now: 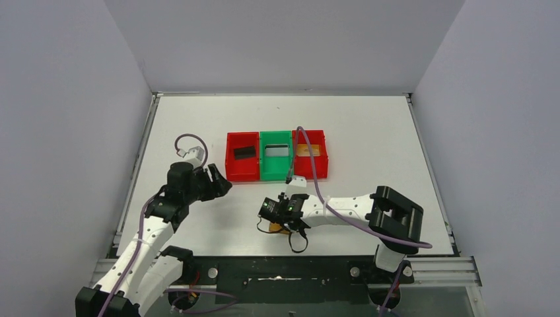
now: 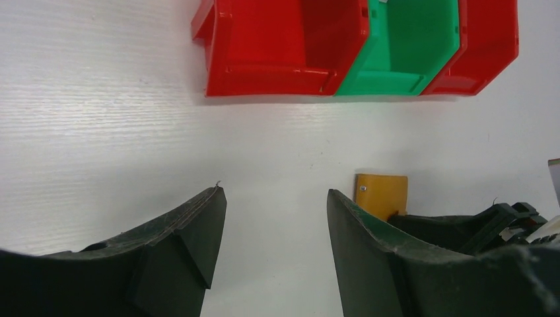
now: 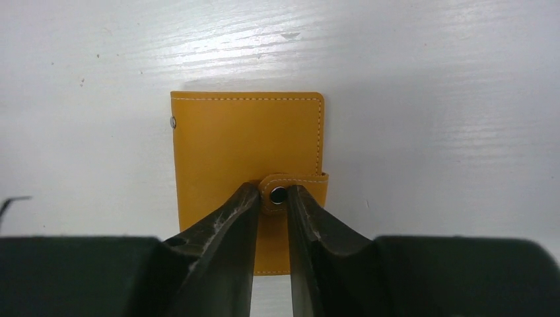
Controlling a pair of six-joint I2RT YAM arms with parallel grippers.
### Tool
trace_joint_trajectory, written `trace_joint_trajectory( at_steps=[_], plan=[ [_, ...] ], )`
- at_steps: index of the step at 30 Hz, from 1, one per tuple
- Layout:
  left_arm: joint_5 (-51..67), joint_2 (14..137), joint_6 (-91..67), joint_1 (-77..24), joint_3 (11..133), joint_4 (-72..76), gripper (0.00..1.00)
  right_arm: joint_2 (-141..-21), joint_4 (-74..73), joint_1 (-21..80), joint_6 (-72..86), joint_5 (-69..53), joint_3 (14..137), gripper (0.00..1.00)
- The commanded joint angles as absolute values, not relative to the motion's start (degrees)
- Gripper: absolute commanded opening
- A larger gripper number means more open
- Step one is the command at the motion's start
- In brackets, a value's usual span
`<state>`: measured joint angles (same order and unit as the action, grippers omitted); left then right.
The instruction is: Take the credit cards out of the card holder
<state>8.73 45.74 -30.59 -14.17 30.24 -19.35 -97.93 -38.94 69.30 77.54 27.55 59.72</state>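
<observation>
**Ana:** What is the right claw (image 3: 274, 191) doing down at the near edge?

**Ben:** It hangs right over the card holder (image 3: 244, 139). The holder lies flat and closed on the white table (image 2: 99, 99), close to the arms. The two dark fingers are almost together, one on each side of the little tab (image 3: 310, 179) with the round metal snap (image 3: 279, 195). I cannot tell if they pinch the tab or only sit beside it.

**Ana:** So which step is it?

**Ben:** I think it is opening the holder. The next move needs a good pinch on the tab and a soft pull up to pop the snap, while the holder stays put. It is light, so it may lift or slide.

**Ana:** What is the holder like?

**Ben:** It is orange-tan and smooth, like leather, with pale stitches round the edge and rounded corners.

**Ana:** And the left claw (image 2: 274, 198)?

**Ben:** It is about half open and holds nothing. It floats above the table, a bit further back.

**Ana:** What is far away?

**Ben:** There are three shiny plastic boxes in a row, touching: a red bin (image 1: 241, 173), a green bin (image 1: 275, 175) and another red bin (image 1: 310, 173).
</observation>
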Motion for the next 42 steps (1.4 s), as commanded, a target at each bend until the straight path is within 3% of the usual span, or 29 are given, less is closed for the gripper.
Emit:
trace_joint_trajectory(
  at_steps=[1, 4, 7, 25, 35, 42],
  plan=[
    [14.12, 47.27, -28.65, -15.50, 32.70, -15.73, 0.57, -96.17, -36.59, 68.73, 78.75, 28.20, 57.72, 0.19],
    [15.16, 47.60, -28.65, -16.67, 32.46, -14.81, 0.56, -95.23, -35.33, 68.70, 78.41, 28.30, 56.95, 0.05],
    [16.35, 48.01, -28.65, -18.09, 32.18, -13.97, 0.56, -93.94, -33.75, 68.64, 78.29, 28.43, 55.87, 0.00],
    [12.81, 50.47, -28.39, -23.55, 32.96, -15.55, 0.56, -72.18, 2.85, 65.98, 70.32, 23.09, 32.41, 0.00],
    [11.73, 50.60, -28.39, -23.55, 32.96, -16.00, 0.56, -68.09, -14.88, 63.16, 82.89, 24.75, 28.38, 0.03],
    [11.52, 51.08, -28.39, -23.55, 33.05, -16.10, 0.56, -66.80, -12.67, 61.05, 83.73, 22.47, 24.42, 0.11]
  ],
)
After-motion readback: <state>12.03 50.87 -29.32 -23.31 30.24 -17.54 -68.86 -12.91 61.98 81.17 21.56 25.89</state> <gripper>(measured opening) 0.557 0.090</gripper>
